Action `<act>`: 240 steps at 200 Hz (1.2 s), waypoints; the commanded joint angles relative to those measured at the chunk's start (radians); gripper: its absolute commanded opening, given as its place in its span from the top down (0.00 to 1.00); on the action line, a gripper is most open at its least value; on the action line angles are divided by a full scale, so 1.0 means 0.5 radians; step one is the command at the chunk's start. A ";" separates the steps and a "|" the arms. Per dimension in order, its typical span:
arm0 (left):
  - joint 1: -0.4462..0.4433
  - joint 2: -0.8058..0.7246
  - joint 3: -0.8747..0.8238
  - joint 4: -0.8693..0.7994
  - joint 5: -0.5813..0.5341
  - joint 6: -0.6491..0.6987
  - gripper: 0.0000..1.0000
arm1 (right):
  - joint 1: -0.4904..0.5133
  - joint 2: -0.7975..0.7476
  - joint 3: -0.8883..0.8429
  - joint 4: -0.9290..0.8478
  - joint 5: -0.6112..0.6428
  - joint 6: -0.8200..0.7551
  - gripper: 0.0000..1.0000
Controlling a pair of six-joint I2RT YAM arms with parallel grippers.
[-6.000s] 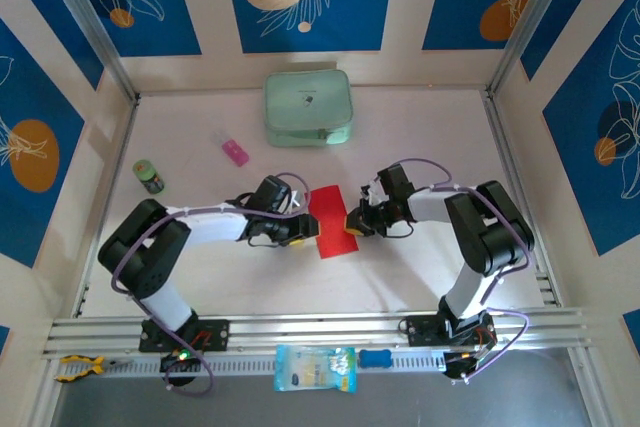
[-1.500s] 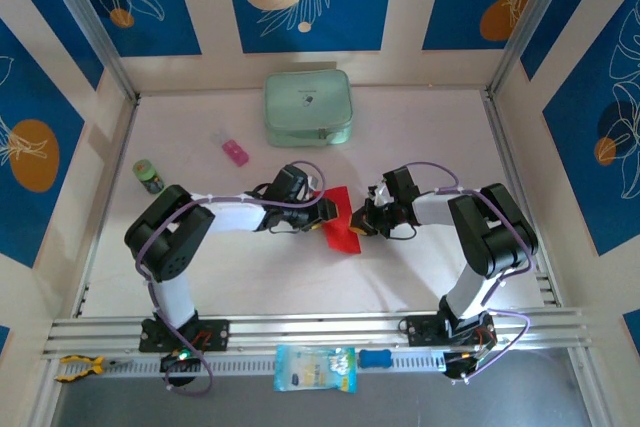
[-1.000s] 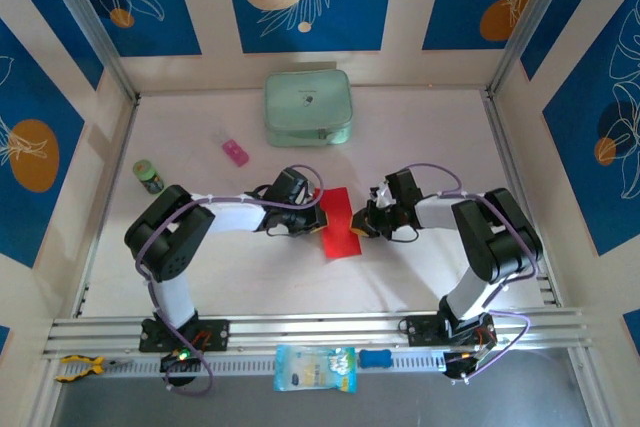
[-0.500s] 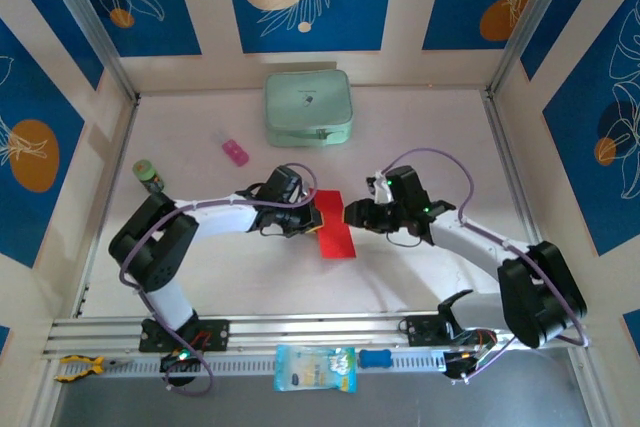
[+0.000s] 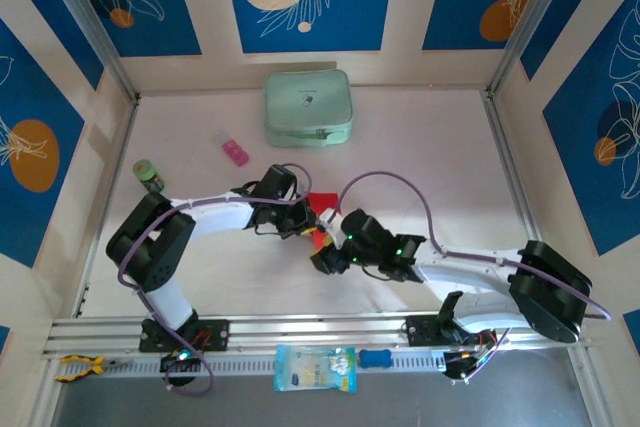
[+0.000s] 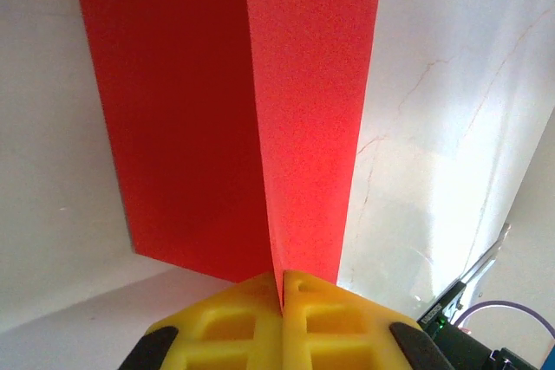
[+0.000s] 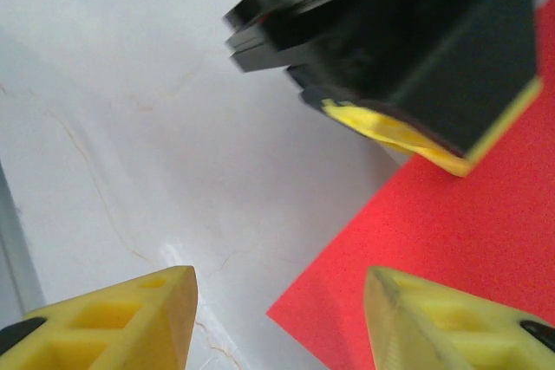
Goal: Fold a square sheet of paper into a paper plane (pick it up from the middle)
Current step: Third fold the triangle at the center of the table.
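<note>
The white tabletop [image 5: 450, 177] lay under both my arms. My left arm [image 5: 200, 212] reached in from the left, and my right arm [image 5: 470, 267] stretched low across the front, so the two met near the middle. Against the back wall sat the pale green zip case [image 5: 307, 107], well apart from where I was working.

The red sheet of paper [image 5: 322, 203] was at the centre of the tabletop, just in front of the case's near edge and mostly covered by my wrists from above. From my left wrist the sheet [image 6: 260, 84] showed two panels, a darker one on the left and a brighter one on the right. They met at a crease that ran straight down into my fingers [image 6: 234, 322].

My left tool [image 5: 308, 227] was clamped tight on that crease at the sheet's near edge, the yellow jaws pressed together with the paper between them [image 6: 282, 288].

My right tool [image 5: 322, 257] sat just beside it with its jaws apart and gripping nothing [image 7: 277, 318]. Its yellow fingers [image 7: 130, 314] framed bare tabletop [image 7: 130, 127] and one corner of the sheet [image 7: 451, 223]. The black body and yellow tip of my left tool [image 7: 408, 132] were close ahead.

Further left stood a small pink block [image 5: 236, 152] and, near the side wall, a little green-capped jar [image 5: 149, 176]. A blue-and-white packet [image 5: 314, 367] lay on the front rail.
</note>
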 commanded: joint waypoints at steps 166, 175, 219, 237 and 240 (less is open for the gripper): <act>0.041 -0.079 -0.024 0.005 0.061 -0.031 0.97 | 0.441 0.446 0.063 0.288 1.039 -0.399 0.56; 0.042 -0.077 -0.024 0.006 0.062 -0.030 0.97 | 0.440 0.434 0.056 0.290 1.058 -0.396 0.57; 0.042 -0.071 -0.028 0.015 0.059 -0.036 0.97 | 0.445 0.374 0.024 0.270 1.114 -0.374 0.57; 0.042 -0.071 -0.030 0.015 0.057 -0.036 0.97 | 0.445 0.362 0.012 0.264 1.109 -0.365 0.61; 0.040 -0.070 -0.031 0.015 0.057 -0.036 0.97 | 0.444 0.361 0.009 0.264 1.109 -0.364 0.61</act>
